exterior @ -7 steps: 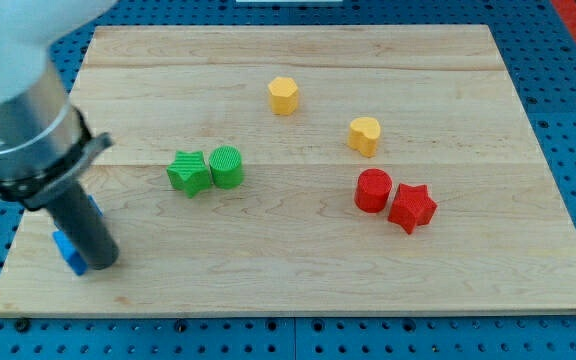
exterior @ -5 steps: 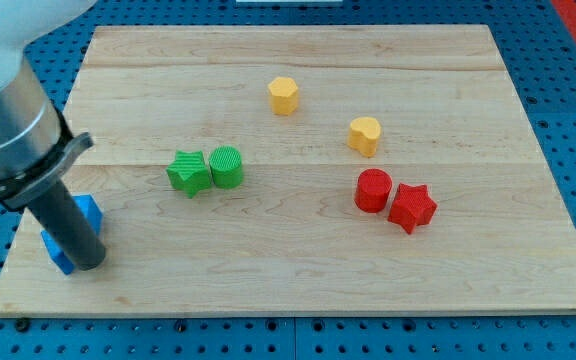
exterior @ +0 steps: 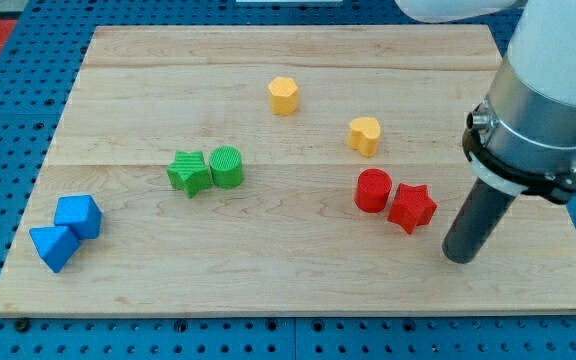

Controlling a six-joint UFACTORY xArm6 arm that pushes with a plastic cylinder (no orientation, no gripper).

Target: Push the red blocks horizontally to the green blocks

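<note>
So my tip [exterior: 460, 257] is parked down on the wooden board [exterior: 288, 50] in the lower right of the frame, just to the right of the red star block [exterior: 412, 208] and a touch lower, with a small gap between us, not touching. No fingers on me to be wide or narrow, just a straight dark rod, and it's holding nothing. The red star sits snug against the red cylinder block [exterior: 373, 190], which is on its left and slightly higher; the two look like they're touching. Way over toward the left of centre is the green pair: the green star block [exterior: 188, 172] with the green cylinder block [exterior: 226, 167] pressed up on its right side (both have that ribbed look on top). The reds and greens are well apart, with bare wood between them, and the reds sit a bit lower in the frame than the greens. Above the reds, the yellow heart-shaped block [exterior: 365, 135] sits right of centre, and further up and left is a yellow block [exterior: 283, 95] that looks roughly hexagonal, though I can't swear to it. Down in the lower left corner two blue blocks huddle together: a blue cube [exterior: 78, 216] and, just below-left and touching it, a blue wedge-ish block [exterior: 53, 246].
</note>
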